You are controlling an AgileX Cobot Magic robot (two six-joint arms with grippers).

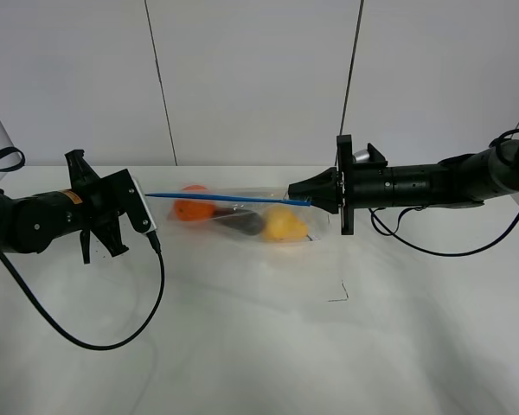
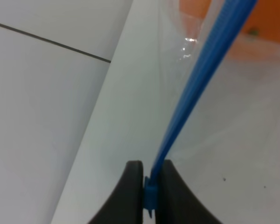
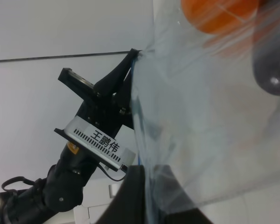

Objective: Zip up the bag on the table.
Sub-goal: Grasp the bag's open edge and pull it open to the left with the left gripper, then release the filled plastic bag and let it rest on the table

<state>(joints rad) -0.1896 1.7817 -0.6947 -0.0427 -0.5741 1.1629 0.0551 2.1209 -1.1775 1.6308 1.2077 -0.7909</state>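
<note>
The clear bag (image 1: pixel 242 212) lies on the white table (image 1: pixel 259 346) between my two arms, with an orange fruit (image 1: pixel 190 207), a dark purple one (image 1: pixel 242 222) and a yellow one (image 1: pixel 282 225) inside. Its blue zip strip (image 1: pixel 229 198) is stretched taut above the fruit. My left gripper (image 1: pixel 147 196) is shut on the strip's left end; the left wrist view shows the blue zip strip (image 2: pixel 196 88) pinched in the left gripper (image 2: pixel 150 184). My right gripper (image 1: pixel 310 202) is shut on the right end, and in its wrist view the right gripper (image 3: pixel 147 198) clamps the plastic of the bag (image 3: pixel 210 116).
Black cables (image 1: pixel 86 333) trail from both arms over the tabletop. A small dark mark (image 1: pixel 339 294) lies in front of the bag. A white panelled wall (image 1: pixel 259 78) stands behind the table. The right wrist view shows the left arm (image 3: pixel 91 140) beyond the bag.
</note>
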